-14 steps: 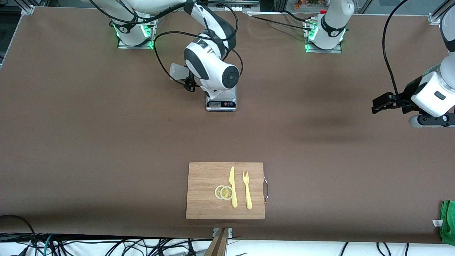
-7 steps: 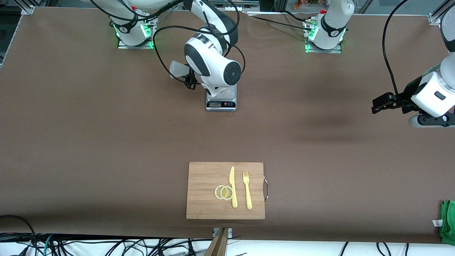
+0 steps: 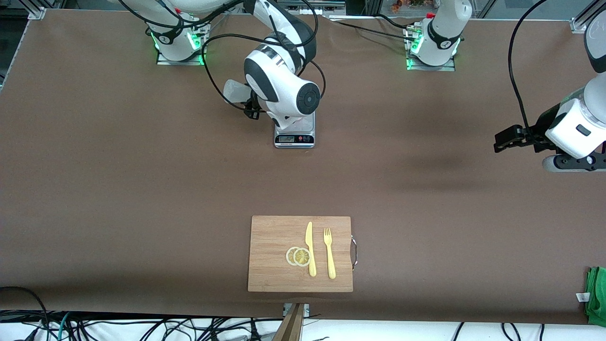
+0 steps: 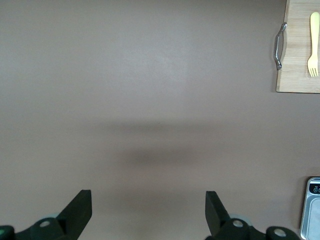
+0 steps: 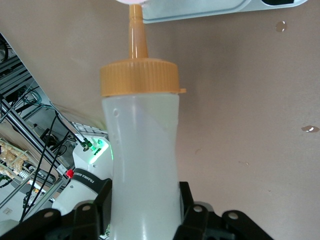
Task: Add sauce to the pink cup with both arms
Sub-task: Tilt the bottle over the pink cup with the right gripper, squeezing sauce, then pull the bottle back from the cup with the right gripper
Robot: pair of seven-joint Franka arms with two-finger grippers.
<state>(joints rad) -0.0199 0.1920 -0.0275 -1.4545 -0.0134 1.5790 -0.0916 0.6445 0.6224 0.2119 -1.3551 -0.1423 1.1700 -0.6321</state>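
Note:
My right gripper (image 3: 251, 106) is shut on the whitish squeeze bottle (image 3: 233, 91) and holds it tilted beside the scale (image 3: 294, 138). In the right wrist view the fingers (image 5: 192, 210) clamp the bottle's body (image 5: 142, 150). Its orange nozzle cap (image 5: 139, 77) points at the scale's pale edge (image 5: 200, 10). A pale pink sliver (image 5: 131, 2) shows at the nozzle tip, perhaps the pink cup. In the front view the right arm's wrist hides the cup. My left gripper (image 3: 502, 140) is open and empty, waiting over bare table at the left arm's end; it also shows in the left wrist view (image 4: 148, 212).
A wooden cutting board (image 3: 270, 237) lies near the front edge with lemon slices (image 3: 298, 256), a yellow knife (image 3: 310, 248) and a yellow fork (image 3: 329, 253). A green cloth (image 3: 596, 296) lies at the front corner at the left arm's end. The left wrist view shows the board (image 4: 297, 75) and the scale (image 4: 312, 210).
My right arm's wrist has shifted a little toward its base, and the bottle has moved with it. My left gripper has drifted very slightly.

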